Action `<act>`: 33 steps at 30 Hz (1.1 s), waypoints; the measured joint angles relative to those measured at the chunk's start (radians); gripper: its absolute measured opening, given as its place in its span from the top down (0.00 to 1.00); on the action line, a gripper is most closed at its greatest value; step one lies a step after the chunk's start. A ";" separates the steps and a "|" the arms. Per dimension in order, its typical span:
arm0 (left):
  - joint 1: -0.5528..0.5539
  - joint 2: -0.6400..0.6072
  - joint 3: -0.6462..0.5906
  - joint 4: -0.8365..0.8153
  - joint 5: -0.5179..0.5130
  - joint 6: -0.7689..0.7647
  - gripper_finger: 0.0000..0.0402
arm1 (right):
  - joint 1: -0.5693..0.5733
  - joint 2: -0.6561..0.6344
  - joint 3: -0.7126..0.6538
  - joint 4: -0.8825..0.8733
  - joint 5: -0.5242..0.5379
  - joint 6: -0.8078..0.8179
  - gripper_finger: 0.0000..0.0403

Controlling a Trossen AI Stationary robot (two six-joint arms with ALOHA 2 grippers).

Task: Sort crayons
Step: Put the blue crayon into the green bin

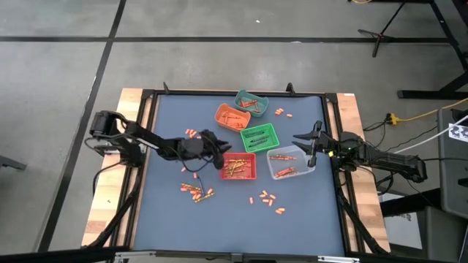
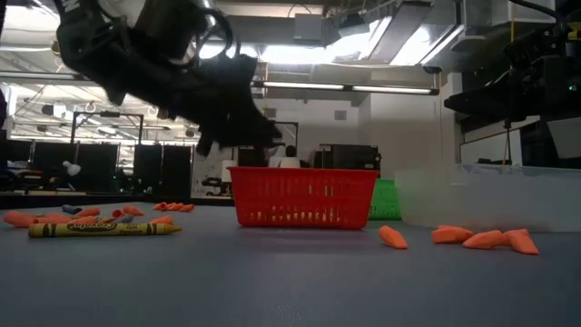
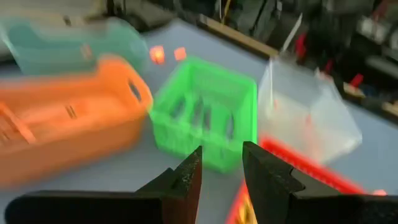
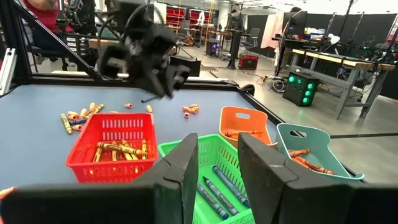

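Note:
Crayons lie loose on the blue mat: a cluster [image 1: 197, 191] near the front left, stubs [image 1: 267, 201] at the front, and a few [image 1: 191, 133] to the left. Others lie inside the red bin [image 1: 238, 166], orange bin [image 1: 232, 116], teal bin [image 1: 251, 103], green bin [image 1: 259, 136] and clear bin [image 1: 290, 162]. My left gripper [image 3: 222, 154] is open and holds nothing. It hovers above the red bin's left edge [image 2: 238, 182], pointing toward the table's right. My right gripper [image 4: 217, 142] waits open at the table's right side, beside the clear bin.
A yellow crayon [image 2: 104, 229] and orange stubs [image 2: 481, 238] lie flat on the mat in the low view. The five bins crowd the mat's middle and back right. Bare mat shows at the far left and along the near edge. A black frame [image 1: 146, 95] rims the mat.

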 joint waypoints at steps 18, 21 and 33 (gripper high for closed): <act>0.234 -0.694 0.075 -1.047 0.124 -0.531 0.75 | 0.000 0.000 0.000 0.000 0.000 0.000 0.72; 0.245 -0.734 0.124 -1.256 0.264 -0.720 0.75 | 0.000 0.000 0.000 0.000 0.000 0.000 0.72; 0.154 -0.687 0.145 -1.681 0.626 -1.277 0.75 | 0.000 0.000 0.000 0.000 0.000 0.000 0.72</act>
